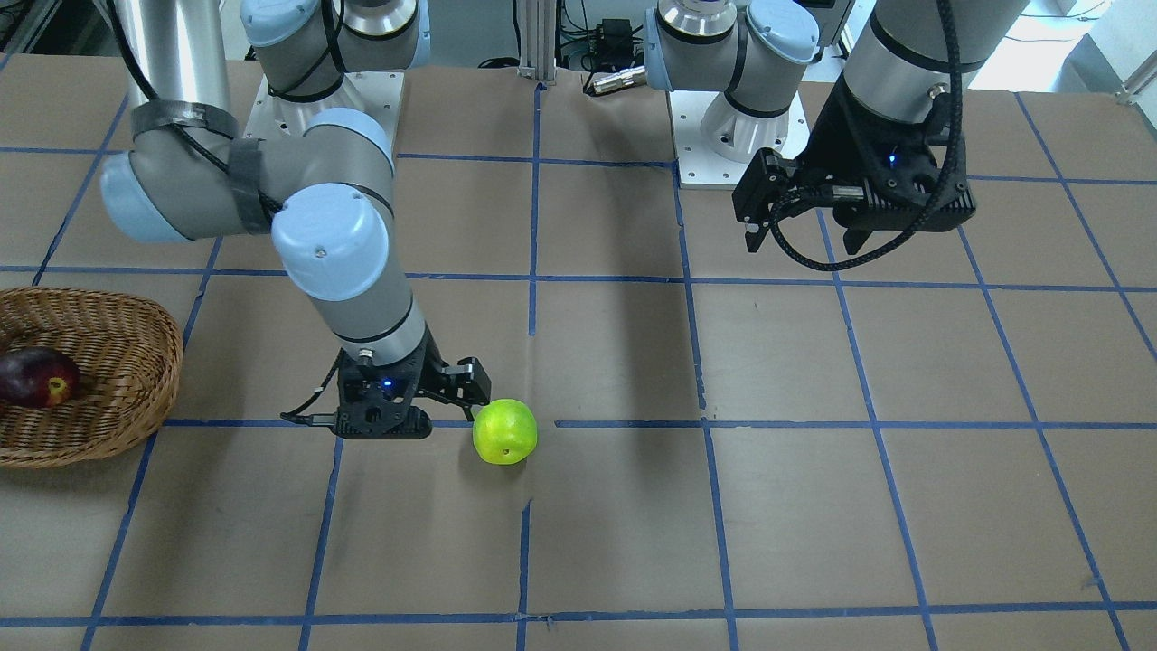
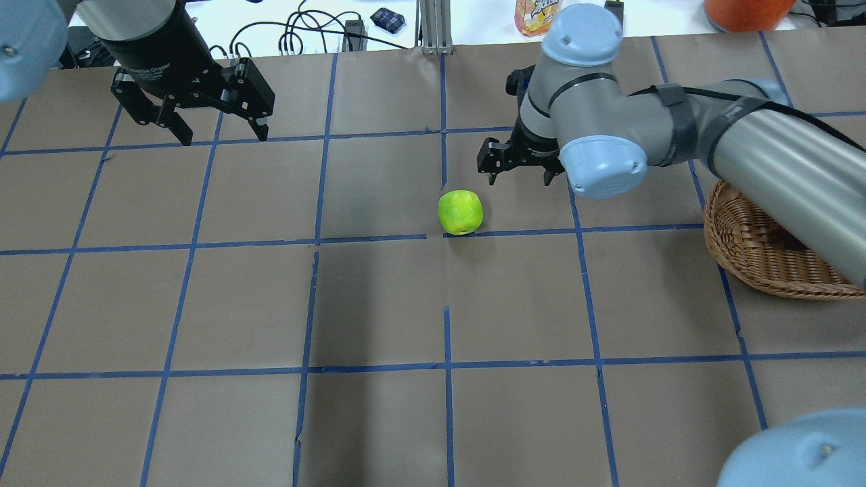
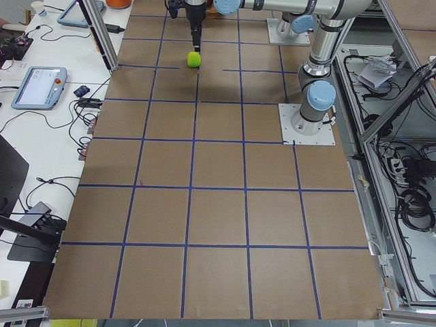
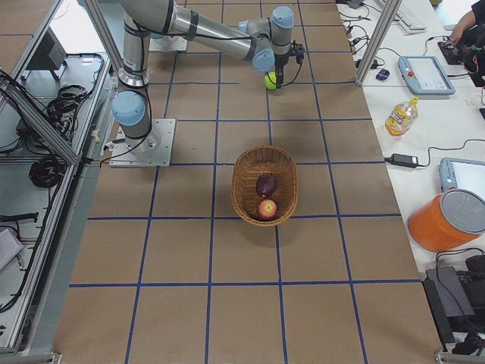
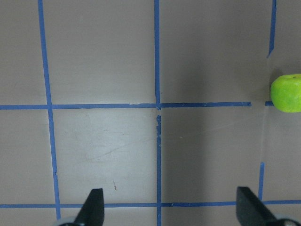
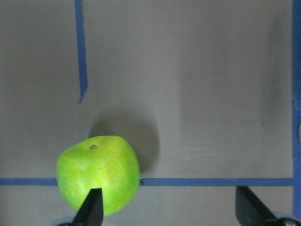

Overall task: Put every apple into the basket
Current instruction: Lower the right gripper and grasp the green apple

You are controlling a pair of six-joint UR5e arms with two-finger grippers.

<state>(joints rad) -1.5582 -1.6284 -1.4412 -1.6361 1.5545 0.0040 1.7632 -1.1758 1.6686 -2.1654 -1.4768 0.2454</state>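
On the brown table (image 2: 379, 304), I see the wicker basket (image 1: 117, 380) holding the maroon apple (image 4: 266, 184) and red apple (image 4: 266, 209). The left gripper (image 2: 223, 140) hangs spread and empty. The right gripper (image 2: 519, 179), also spread, hovers above the table near the green apple (image 2: 460, 212), not touching it.

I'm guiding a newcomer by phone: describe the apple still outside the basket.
On the brown table with blue tape lines, look beside the right hand near the middle. The apple there is lime green; the red apple and maroon apple lie in the wicker basket.
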